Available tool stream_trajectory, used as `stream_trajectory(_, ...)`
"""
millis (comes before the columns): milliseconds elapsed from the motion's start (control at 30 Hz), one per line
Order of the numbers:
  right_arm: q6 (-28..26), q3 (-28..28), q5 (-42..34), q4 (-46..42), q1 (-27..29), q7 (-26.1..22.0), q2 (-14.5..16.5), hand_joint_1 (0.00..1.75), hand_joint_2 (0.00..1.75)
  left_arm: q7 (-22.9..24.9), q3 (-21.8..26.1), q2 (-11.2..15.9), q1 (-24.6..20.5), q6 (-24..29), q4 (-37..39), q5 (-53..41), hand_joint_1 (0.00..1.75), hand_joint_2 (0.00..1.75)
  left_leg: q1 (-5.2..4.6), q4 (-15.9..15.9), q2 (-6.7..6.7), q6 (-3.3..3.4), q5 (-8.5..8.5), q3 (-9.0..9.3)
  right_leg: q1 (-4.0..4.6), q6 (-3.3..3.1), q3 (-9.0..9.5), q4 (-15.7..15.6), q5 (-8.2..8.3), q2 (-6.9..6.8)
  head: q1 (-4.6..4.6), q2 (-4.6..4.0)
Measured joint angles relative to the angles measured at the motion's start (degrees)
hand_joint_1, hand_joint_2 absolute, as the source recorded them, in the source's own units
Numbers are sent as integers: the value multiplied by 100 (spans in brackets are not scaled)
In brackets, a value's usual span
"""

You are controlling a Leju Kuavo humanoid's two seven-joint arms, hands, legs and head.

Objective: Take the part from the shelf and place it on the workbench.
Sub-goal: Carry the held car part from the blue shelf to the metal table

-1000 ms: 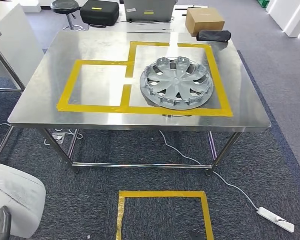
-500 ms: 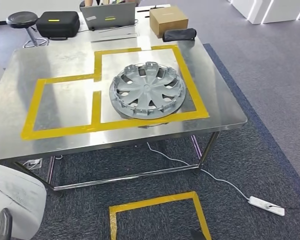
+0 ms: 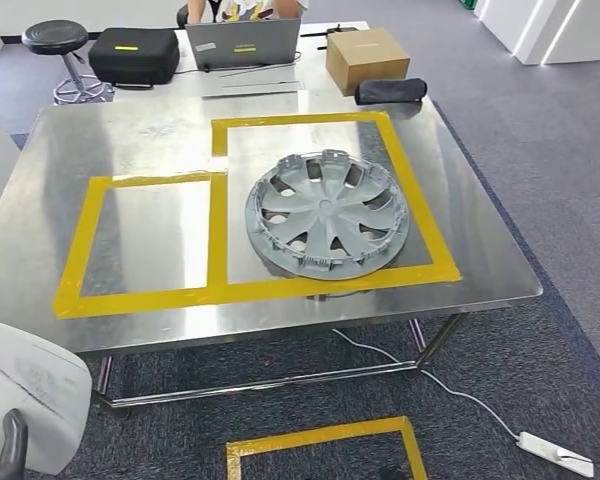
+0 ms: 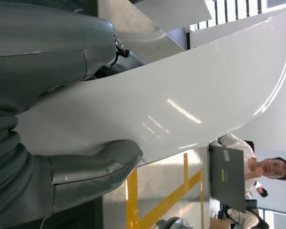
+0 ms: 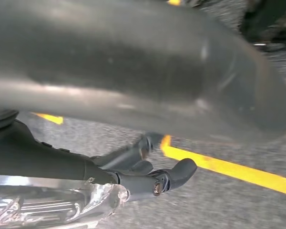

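Observation:
A large white curved part sits at the lower left of the head view, with a dark finger of my left hand on its near edge. In the left wrist view my left hand grips the same white part, thumb on one face and the other fingers behind it. The steel workbench stands ahead, marked with yellow tape boxes. A grey hubcap lies in its right box. My right hand hangs over the carpet, fingers apart and holding nothing.
Behind the workbench are a laptop, a black case, a cardboard box, a black pouch, a stool and a seated person. A power strip and a taped square lie on the carpet.
The whole view has shifted as the camera moved; the workbench now sits lower and larger in the picture. The white part stays held at the lower left.

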Motion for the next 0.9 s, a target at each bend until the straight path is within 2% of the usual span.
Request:
stream_trajectory(33,6,5,16,6,2,-4,1,0,0,-4,-14,16,-15,60,15,-92,175,175,-8,-10,3,-36,-67,75,8,-38,5,-138,324,-26,-11,0)
stream_trajectory(67,14,15,35,11,-8,-8,2,0,0,-17,-38,40,-51,141,34,-211,175,175,-15,-23,4,-71,-99,124,17,-83,16,-190,498,-41,-21,0)
stream_trajectory(133,35,43,84,7,-63,-17,-2,0,0,-76,-128,118,-192,310,68,-479,175,175,-17,129,5,-157,45,51,11,-155,116,-237,455,-7,-30,3)
stream_trajectory(167,53,61,109,5,-83,-22,-8,0,0,-117,-185,169,-284,389,89,-605,175,175,-17,385,4,-194,189,-100,-4,-177,184,-303,430,2,-33,3)
stream_trajectory(200,73,79,131,3,-100,-27,-14,0,0,-150,-240,219,-378,457,111,-705,175,175,-18,727,2,-229,300,-324,-19,-202,269,-383,412,10,-35,3)
stream_trajectory(233,94,95,146,2,-115,-32,-19,0,0,-168,-291,271,-458,515,138,-782,175,175,-19,1080,3,-249,305,-578,-30,-229,360,-466,392,18,-39,2)
stream_trajectory(267,107,114,162,2,-125,-34,-21,0,0,-178,-335,324,-529,565,166,-840,175,175,-20,1363,4,-258,181,-821,-30,-252,448,-528,367,31,-42,1)
stream_trajectory(333,122,142,189,2,-142,-36,-21,0,0,-201,-407,419,-640,675,213,-983,175,175,-21,1597,4,-257,-217,-1188,-31,-282,606,-594,294,72,-43,1)
stream_trajectory(367,129,156,204,2,-144,-37,-22,0,0,-223,-443,472,-693,755,232,-1104,175,175,-22,1556,4,-251,-289,-1294,-31,-286,680,-604,249,96,-43,1)
stream_trajectory(400,149,171,228,2,-146,-37,-24,0,0,-240,-492,533,-760,857,255,-1300,175,175,-22,1401,4,-243,-190,-1339,-31,-284,750,-607,202,118,-44,1)
stream_trajectory(433,175,191,257,2,-148,-38,-25,0,0,-232,-556,610,-851,943,285,-1544,175,175,-22,1141,4,-233,77,-1330,-32,-276,816,-607,156,133,-44,1)
stream_trajectory(467,208,217,287,2,-150,-40,-26,0,0,-186,-639,706,-975,996,332,-1820,175,175,-22,803,4,-224,446,-1293,-29,-261,867,-606,116,141,-45,1)
stream_trajectory(500,246,245,320,2,-156,-43,-28,0,0,-117,-738,808,-1125,1026,403,-2131,175,175,-23,448,6,-210,745,-1262,-18,-237,895,-590,71,149,-56,1)
stream_trajectory(533,275,272,351,1,-175,-45,-31,0,0,-33,-844,905,-1287,1028,490,-2413,175,175,-24,196,6,-192,961,-1242,-7,-207,897,-579,23,153,-57,1)
stream_trajectory(567,298,297,375,0,-193,-46,-37,0,0,35,-949,992,-1439,1029,581,-2640,175,175,-25,44,5,-174,1073,-1238,6,-179,892,-570,-21,156,-60,1)
stream_trajectory(600,313,316,393,-2,-209,-46,-48,0,0,78,-1041,1057,-1571,1033,660,-2796,175,175,-25,-13,4,-172,1091,-1243,17,-187,886,-558,-56,158,-60,1)
stream_trajectory(700,320,365,411,-5,-221,-47,-80,0,0,130,-1250,1173,-1850,1056,836,-2955,175,175,-34,-5,-2,-157,1150,-1232,20,-297,921,-588,-72,154,-46,1)
stream_trajectory(733,324,380,415,-5,-222,-47,-84,0,0,148,-1312,1207,-1914,1084,886,-3036,175,175,-40,-5,-4,-132,1138,-1226,18,-303,942,-617,-69,152,-45,1)
stream_trajectory(800,356,409,434,-7,-222,-46,-88,0,0,214,-1436,1274,-2030,1190,988,-3368,175,175,-44,-4,-7,-98,1115,-1216,16,-264,981,-678,-66,144,-46,1)
stream_trajectory(900,425,456,518,-8,-235,-36,-97,0,0,478,-1768,1410,-2358,1454,1298,-4417,175,175,-44,-4,-21,-71,1097,-1212,14,-171,1018,-731,-69,124,-47,1)
